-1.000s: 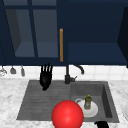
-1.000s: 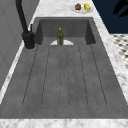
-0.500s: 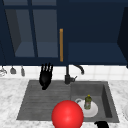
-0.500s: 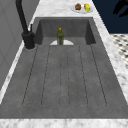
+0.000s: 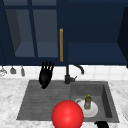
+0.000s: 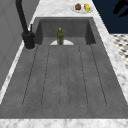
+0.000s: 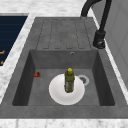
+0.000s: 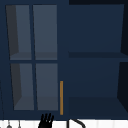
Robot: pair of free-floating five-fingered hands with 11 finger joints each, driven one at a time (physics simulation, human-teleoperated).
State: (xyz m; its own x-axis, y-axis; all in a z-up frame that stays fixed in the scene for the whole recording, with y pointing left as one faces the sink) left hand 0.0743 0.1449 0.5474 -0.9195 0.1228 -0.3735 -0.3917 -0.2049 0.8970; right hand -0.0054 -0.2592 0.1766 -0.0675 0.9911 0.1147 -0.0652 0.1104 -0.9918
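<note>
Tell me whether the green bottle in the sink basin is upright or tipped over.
Upright. The green bottle stands on its base on the white plate in the basin, its yellow cap pointing up.

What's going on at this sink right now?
Nothing is being held. The left hand hovers open above the draining board, just under the wall cabinet. The right hand hangs clear of the sink's front edge. In the basin, a small green bottle stands upright on a white plate. A red ball is in front.
</note>
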